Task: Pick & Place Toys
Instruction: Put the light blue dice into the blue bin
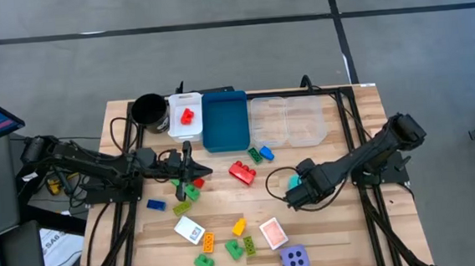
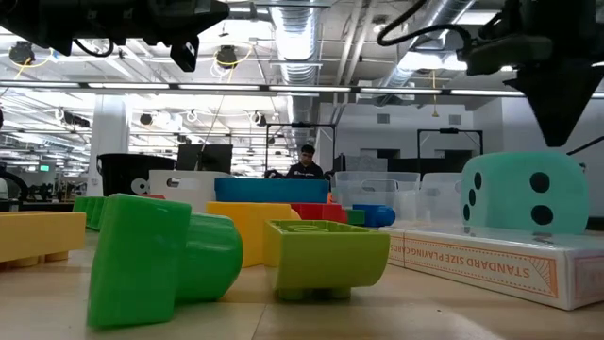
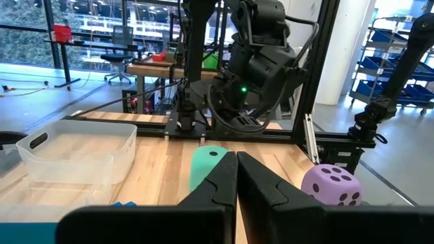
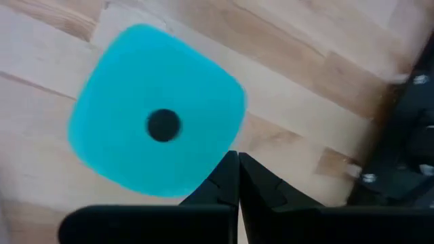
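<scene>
Low view: a green brick point(image 2: 156, 260) lies nearest, the cyan die point(image 2: 525, 194) at three o'clock. High view: the right gripper point(image 1: 296, 198), fingers pressed together and empty, hovers just beside that die at its five o'clock. Left gripper point(image 1: 200, 171), also closed, sits farther off. Right wrist view: the die sits left of centre on the surface ahead.
</scene>
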Controlling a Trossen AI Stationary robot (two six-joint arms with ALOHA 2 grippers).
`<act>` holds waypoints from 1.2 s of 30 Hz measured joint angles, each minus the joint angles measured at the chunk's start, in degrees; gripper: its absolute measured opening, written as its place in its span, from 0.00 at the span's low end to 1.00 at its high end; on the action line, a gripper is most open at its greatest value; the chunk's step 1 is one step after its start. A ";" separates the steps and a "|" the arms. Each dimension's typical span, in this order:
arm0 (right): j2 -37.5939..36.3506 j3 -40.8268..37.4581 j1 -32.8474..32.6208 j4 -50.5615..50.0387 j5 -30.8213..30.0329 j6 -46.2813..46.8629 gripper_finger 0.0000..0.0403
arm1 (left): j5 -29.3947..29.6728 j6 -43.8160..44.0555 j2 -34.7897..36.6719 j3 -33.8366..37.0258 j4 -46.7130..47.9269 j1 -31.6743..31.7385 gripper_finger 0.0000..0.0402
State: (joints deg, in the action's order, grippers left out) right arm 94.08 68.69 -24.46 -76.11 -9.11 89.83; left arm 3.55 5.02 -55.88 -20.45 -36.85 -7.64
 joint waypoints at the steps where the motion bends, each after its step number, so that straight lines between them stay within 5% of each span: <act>1: 0.05 0.00 0.15 0.57 0.01 0.02 0.00 | 0.00 0.00 0.00 0.00 0.01 0.00 0.00; 16: 2.95 -0.82 -0.56 -4.66 0.45 3.21 0.00 | -0.09 0.00 0.00 0.00 -0.09 0.00 0.00; 36: 2.73 -3.85 -0.51 15.37 -4.40 -2.65 0.00 | -0.33 0.00 0.00 0.02 -0.03 -0.01 0.00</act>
State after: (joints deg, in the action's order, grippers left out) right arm 96.82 64.84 -24.97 -60.74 -13.51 87.18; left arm 3.22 5.02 -55.88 -20.43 -36.88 -7.65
